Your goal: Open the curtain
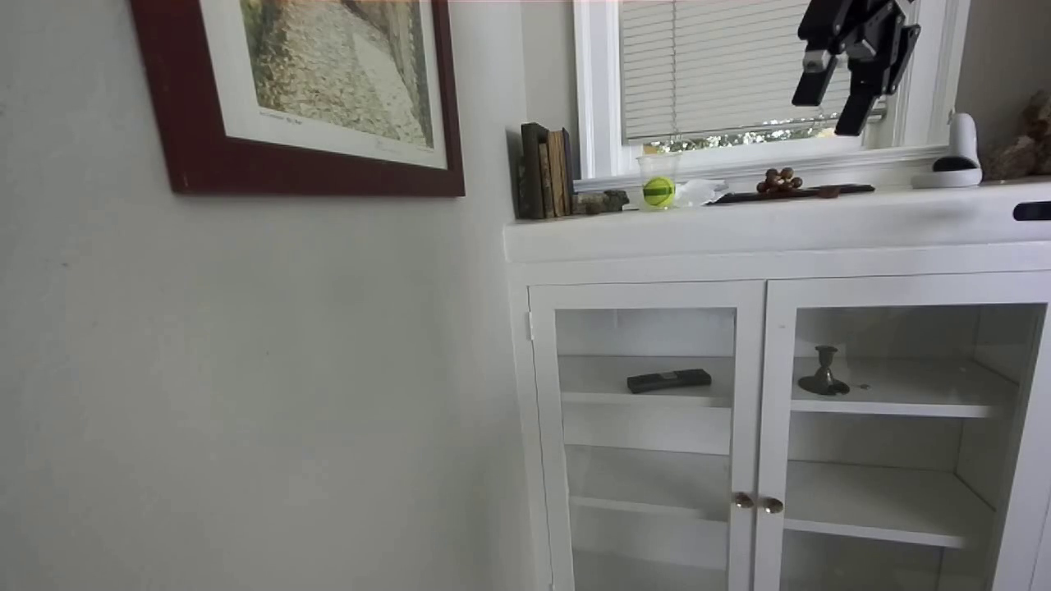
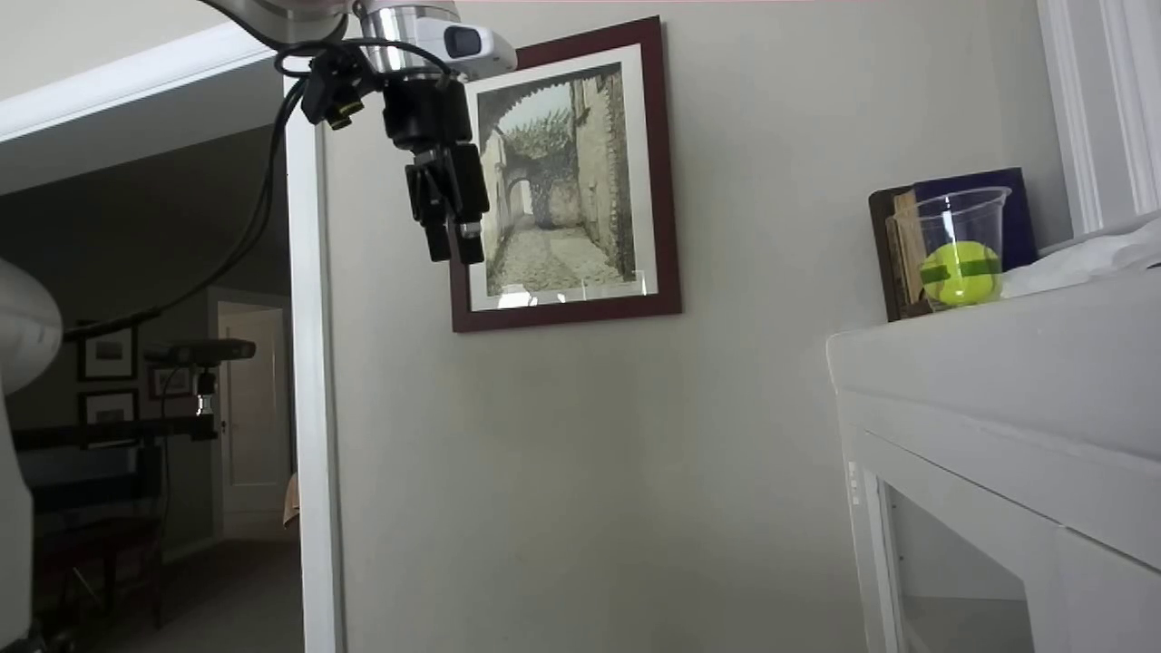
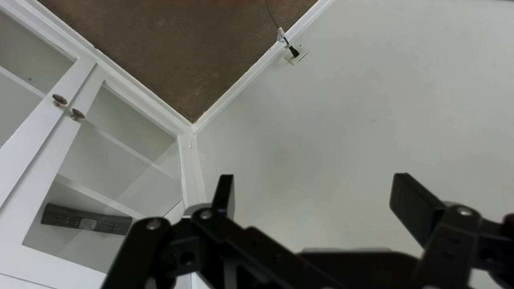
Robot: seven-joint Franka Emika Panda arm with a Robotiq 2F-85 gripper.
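Observation:
The curtain [image 1: 731,70] is a white horizontal-slat blind in the white-framed window in an exterior view. It hangs down over most of the visible pane, with a narrow strip of glass and foliage below its bottom rail. Its top is out of frame. The blind does not show in the wrist view. My black gripper [image 1: 831,108] points downward and overlaps the right part of the blind in that exterior view; its distance from the blind cannot be told. The gripper also shows in an exterior view [image 2: 454,249] before the framed picture. In the wrist view its fingers [image 3: 314,190] are wide apart with nothing between them.
Below the window, a white ledge [image 1: 764,220] holds books [image 1: 545,172], a clear cup [image 1: 658,168] with a tennis ball, a dark tray [image 1: 739,197] and a white device [image 1: 956,152]. A glass-door cabinet [image 1: 764,369] stands beneath. A red-framed picture [image 2: 667,181] hangs on the wall.

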